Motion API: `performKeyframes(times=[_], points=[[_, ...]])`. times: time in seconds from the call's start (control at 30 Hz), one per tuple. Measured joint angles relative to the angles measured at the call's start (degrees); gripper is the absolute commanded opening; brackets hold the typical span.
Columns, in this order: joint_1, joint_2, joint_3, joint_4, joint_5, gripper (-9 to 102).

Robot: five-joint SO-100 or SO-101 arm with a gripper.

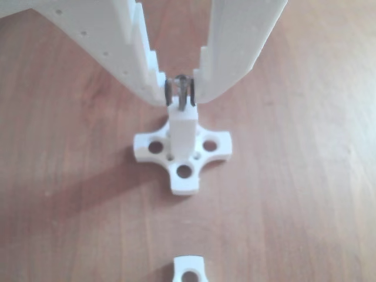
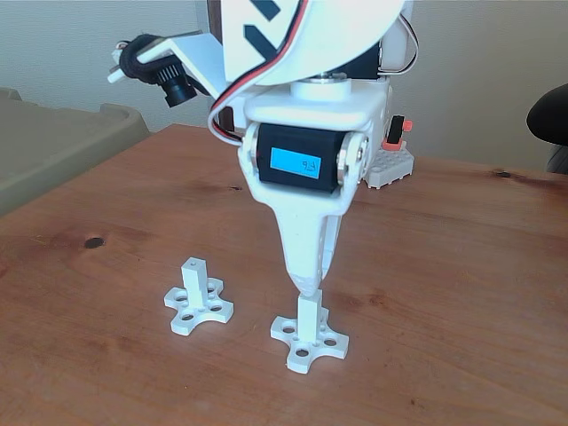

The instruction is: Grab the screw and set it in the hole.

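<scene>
While the pincer (image 1: 180, 93) hangs straight over a white post (image 1: 181, 130), its two white fingers (image 1: 141, 64) are nearly closed on the screw (image 1: 180, 91), a thin grey piece held upright between the tips. In the other view the screw's lower end sits right at the post's top face, where the hole must be, though the hole itself is hidden by the screw and fingertips; whether the tip has entered it cannot be told. The post rises from a cross-shaped base (image 1: 184, 170) with round holes in its lobes, resting on the brown wooden worktop (image 1: 305, 194). In the fixed view the pincer (image 2: 309, 288) tapers down to the same post (image 2: 308, 318), and a second post (image 2: 194, 280) on its own cross base stands apart to the left. A further white piece (image 1: 188, 269) shows at the bottom edge of the other view.
</scene>
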Motion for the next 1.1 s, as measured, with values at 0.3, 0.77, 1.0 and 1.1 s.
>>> performKeyframes(times=[0.3, 0.77, 1.0, 1.1], points=[[0.0, 0.0, 0.0, 0.62, 0.0, 6], [0.0, 0.0, 0.0, 3.25, 0.62, 11], [0.0, 0.0, -0.09, 3.25, 0.79, 12], [0.0, 0.0, -0.09, 3.25, 0.79, 13]])
